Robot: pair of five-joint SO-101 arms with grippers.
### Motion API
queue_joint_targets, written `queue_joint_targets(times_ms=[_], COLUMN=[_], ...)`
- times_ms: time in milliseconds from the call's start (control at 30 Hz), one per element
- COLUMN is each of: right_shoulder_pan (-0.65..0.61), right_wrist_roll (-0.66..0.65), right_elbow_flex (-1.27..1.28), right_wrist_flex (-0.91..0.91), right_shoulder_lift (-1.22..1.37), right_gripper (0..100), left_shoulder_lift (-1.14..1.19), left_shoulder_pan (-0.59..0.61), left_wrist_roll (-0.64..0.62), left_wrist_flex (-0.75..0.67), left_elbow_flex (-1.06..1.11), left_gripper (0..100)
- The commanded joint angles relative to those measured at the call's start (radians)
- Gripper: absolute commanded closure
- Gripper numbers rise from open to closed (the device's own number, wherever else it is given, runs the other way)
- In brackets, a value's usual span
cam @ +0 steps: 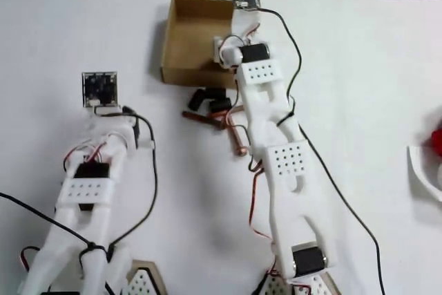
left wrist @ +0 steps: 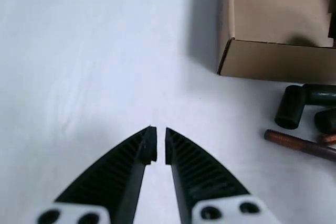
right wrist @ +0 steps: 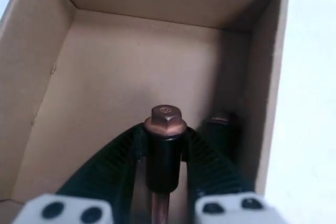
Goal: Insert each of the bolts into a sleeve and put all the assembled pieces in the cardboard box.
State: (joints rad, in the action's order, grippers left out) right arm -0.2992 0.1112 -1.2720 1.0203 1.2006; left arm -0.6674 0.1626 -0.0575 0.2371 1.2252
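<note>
My right gripper (right wrist: 165, 140) is shut on an assembled piece, a copper bolt (right wrist: 166, 118) seated in a black sleeve (right wrist: 164, 163), held over the floor of the cardboard box (right wrist: 131, 66). Another assembled piece (right wrist: 223, 129) lies in the box by its side wall. In the high view that arm reaches over the box's near edge (cam: 190, 74). Just in front of the box lie loose black sleeves (cam: 210, 101) and copper bolts (cam: 207, 117). My left gripper (left wrist: 157, 142) is shut and holds nothing, above bare table to the left of the box (left wrist: 273, 61) and the sleeves (left wrist: 291, 106).
A white curved object holding something red (cam: 425, 170) sits at the right table edge. Black cables (cam: 148, 170) trail from both arms. Bare white table lies around the left arm and between the two arms.
</note>
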Motion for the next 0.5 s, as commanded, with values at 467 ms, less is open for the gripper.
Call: queue_joint_targets(times_ms=[467], right_shoulder_pan=[0.010], right_wrist_roll=[0.003], right_elbow_flex=[-0.046], right_wrist_flex=[-0.033], right_shoulder_lift=[-0.015], right_gripper=[87.8], left_shoulder_lift=[-0.034], left_shoulder_pan=[0.003], left_wrist_roll=[0.011], left_wrist_flex=[-0.021], left_elbow_flex=[-0.002], left_gripper=[94])
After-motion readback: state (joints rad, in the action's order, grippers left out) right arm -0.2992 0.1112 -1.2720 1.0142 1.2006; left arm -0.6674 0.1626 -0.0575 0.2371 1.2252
